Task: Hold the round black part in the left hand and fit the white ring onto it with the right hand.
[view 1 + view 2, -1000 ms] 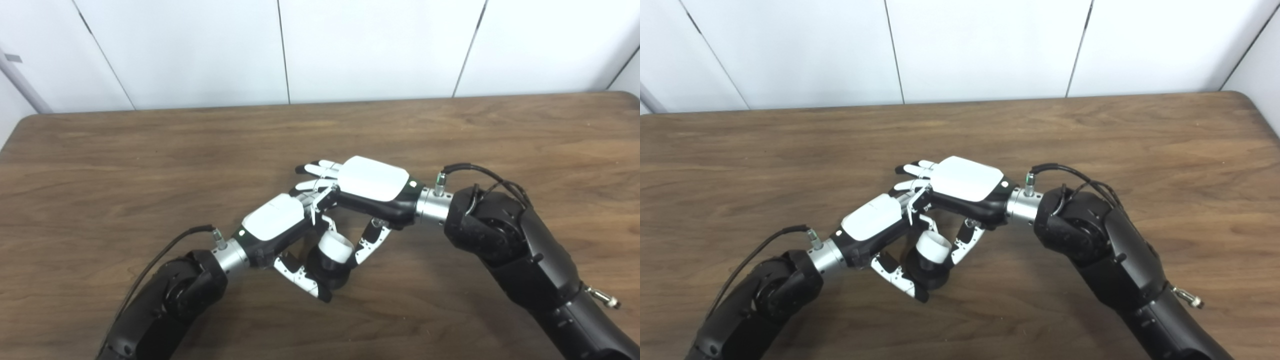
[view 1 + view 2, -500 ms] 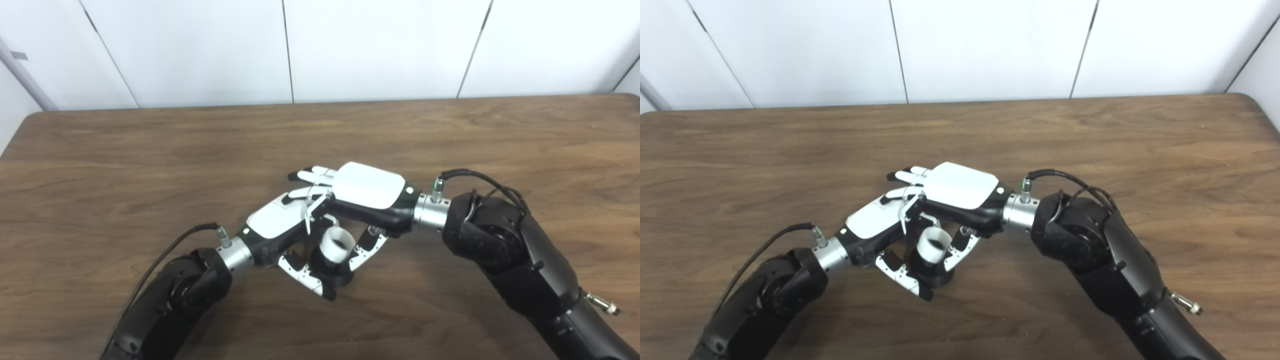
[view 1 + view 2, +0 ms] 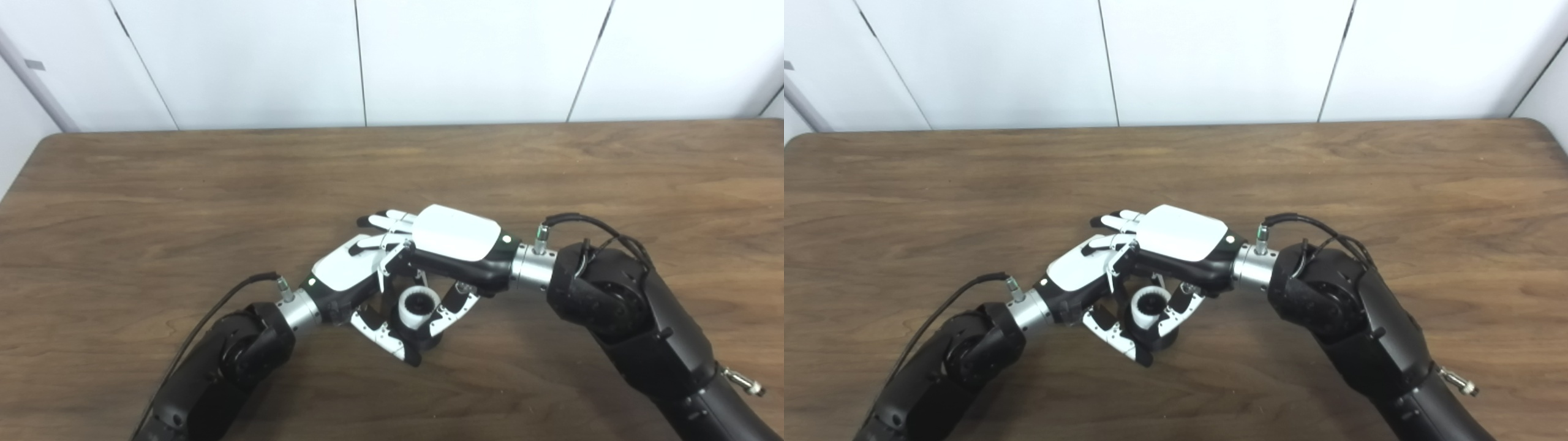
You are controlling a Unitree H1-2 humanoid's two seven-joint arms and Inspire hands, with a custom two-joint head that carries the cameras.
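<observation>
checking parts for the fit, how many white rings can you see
1. The white ring sits on the round black part, between the left hand and right hand. The hands may hide others.

We observe both arms entering from the bottom edge and meeting near the middle of the brown wooden table [image 3: 184, 184]. The left hand [image 3: 346, 272] reaches up and to the right, its white back facing the camera. The right hand [image 3: 456, 236] comes in from the right and lies partly over the left hand's fingers [image 3: 373, 242]. Below the two palms sits the white ring [image 3: 418, 304], its opening turned toward the camera, seated on the round black part [image 3: 422, 340]. We note the left thumb beside the part on the left and the right thumb touching the ring on the right. White wall panels stand behind the table.
</observation>
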